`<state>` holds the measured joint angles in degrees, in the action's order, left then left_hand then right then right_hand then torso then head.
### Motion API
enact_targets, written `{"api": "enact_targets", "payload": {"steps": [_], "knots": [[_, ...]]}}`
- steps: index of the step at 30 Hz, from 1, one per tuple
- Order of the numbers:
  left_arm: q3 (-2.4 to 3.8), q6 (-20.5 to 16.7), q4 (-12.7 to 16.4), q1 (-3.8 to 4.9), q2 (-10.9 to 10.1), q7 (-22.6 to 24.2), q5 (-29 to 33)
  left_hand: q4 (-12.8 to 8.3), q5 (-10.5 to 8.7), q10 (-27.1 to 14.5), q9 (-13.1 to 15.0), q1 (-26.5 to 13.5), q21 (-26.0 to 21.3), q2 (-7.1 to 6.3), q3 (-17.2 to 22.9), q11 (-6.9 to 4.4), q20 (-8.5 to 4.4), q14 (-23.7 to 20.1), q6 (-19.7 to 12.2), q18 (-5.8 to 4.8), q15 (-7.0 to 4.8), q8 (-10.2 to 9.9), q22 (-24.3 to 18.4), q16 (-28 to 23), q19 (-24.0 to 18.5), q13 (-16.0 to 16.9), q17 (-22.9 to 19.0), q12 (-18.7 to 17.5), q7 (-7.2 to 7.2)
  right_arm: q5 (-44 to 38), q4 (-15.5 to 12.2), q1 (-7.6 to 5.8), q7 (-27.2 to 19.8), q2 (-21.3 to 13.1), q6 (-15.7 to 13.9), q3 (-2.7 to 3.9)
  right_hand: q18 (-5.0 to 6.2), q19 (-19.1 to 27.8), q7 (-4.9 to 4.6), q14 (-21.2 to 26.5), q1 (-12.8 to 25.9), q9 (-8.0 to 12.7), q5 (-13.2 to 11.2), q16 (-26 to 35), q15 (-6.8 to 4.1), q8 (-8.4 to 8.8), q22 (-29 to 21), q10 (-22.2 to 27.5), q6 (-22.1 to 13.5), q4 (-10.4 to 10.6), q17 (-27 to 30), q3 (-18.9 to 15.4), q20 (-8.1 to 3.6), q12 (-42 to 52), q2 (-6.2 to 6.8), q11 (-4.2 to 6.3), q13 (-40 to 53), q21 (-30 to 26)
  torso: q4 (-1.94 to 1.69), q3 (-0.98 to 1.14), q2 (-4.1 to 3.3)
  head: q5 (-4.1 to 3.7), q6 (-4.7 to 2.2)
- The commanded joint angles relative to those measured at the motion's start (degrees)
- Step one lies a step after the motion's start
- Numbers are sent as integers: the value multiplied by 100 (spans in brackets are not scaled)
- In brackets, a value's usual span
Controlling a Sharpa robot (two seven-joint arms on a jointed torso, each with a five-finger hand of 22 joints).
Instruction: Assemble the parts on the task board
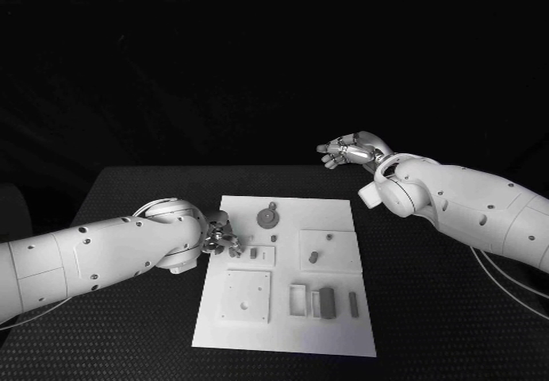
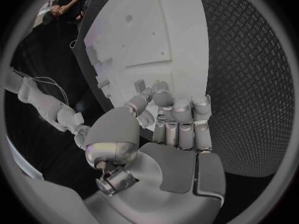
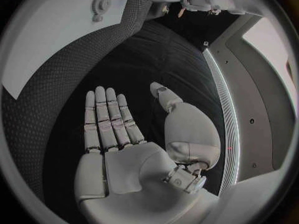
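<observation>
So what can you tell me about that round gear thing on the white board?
The small grey round gear-like disc lies flat near the far edge of the white rectangular task board. It looks like plastic, with a small hole in its middle and a short stub sticking out on its far side. Neither hand touches it; the left hand is nearer.

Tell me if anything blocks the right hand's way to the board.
Nothing visible does. The right hand hangs open past the far edge of the white board, with only bare black table between them.
</observation>
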<state>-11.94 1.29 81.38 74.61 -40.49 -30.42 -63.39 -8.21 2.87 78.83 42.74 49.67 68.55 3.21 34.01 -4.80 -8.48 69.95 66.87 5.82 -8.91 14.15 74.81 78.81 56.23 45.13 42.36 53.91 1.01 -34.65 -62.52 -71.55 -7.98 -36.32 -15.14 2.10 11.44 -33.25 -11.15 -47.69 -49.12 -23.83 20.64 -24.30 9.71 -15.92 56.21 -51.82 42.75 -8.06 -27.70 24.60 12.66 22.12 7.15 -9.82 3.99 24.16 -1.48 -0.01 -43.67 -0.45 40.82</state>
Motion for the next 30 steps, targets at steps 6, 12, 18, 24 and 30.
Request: {"api": "enact_targets", "payload": {"steps": [6,12,18,24,30], "knots": [[-20,5,-23,-29,78,-12,-195,27,18,97,4,56,27,6,-7,-68,-623,207,34,73,-227,170,7,40,34,-2,1,28,-9,-18,-5,1,-59,5,83,2,118,45,-162,34,-47,11,32,38,-2,-15,7,-36,-47,-3,10,-30,3,-20,14,-20,-8,-35,4,2,-3,-12,12],[-45,107,-17,-31,87,-34,-321,26,18,99,5,57,28,4,-8,-69,-625,209,35,75,-228,171,7,41,37,-3,0,29,-10,-18,-5,1,-58,3,85,2,119,45,-162,34,-48,12,32,39,-2,-15,7,-37,-47,-3,10,-31,4,-22,13,-20,-8,-37,0,2,1,-19,19],[-49,151,-20,-31,76,-64,-427,24,20,101,5,60,30,6,-5,-71,-627,211,36,77,-230,173,7,42,40,-3,-1,30,-12,-18,-10,1,-59,0,87,2,120,45,-162,34,-49,13,32,39,-1,-16,8,-37,-48,-1,10,-32,5,-24,13,-20,-8,-38,-2,4,3,-20,28],[-50,197,-21,-31,59,-91,-450,16,24,106,7,68,33,7,-1,-74,-630,217,40,80,-233,177,8,46,46,-3,-2,33,-15,-18,-6,1,-58,0,90,2,121,45,-162,34,-49,14,32,39,-1,-16,8,-38,-48,0,11,-34,6,-25,13,-20,-7,-40,0,2,-1,-19,37],[-50,216,-16,-31,49,-90,-452,5,30,113,9,80,36,9,5,-79,-633,225,48,83,-237,183,9,51,52,-4,-3,36,-20,-18,-4,2,-59,1,92,2,122,45,-162,34,-49,16,33,40,-1,-16,8,-39,-48,1,11,-35,7,-26,12,-20,-7,-41,0,0,1,-19,39]]}}
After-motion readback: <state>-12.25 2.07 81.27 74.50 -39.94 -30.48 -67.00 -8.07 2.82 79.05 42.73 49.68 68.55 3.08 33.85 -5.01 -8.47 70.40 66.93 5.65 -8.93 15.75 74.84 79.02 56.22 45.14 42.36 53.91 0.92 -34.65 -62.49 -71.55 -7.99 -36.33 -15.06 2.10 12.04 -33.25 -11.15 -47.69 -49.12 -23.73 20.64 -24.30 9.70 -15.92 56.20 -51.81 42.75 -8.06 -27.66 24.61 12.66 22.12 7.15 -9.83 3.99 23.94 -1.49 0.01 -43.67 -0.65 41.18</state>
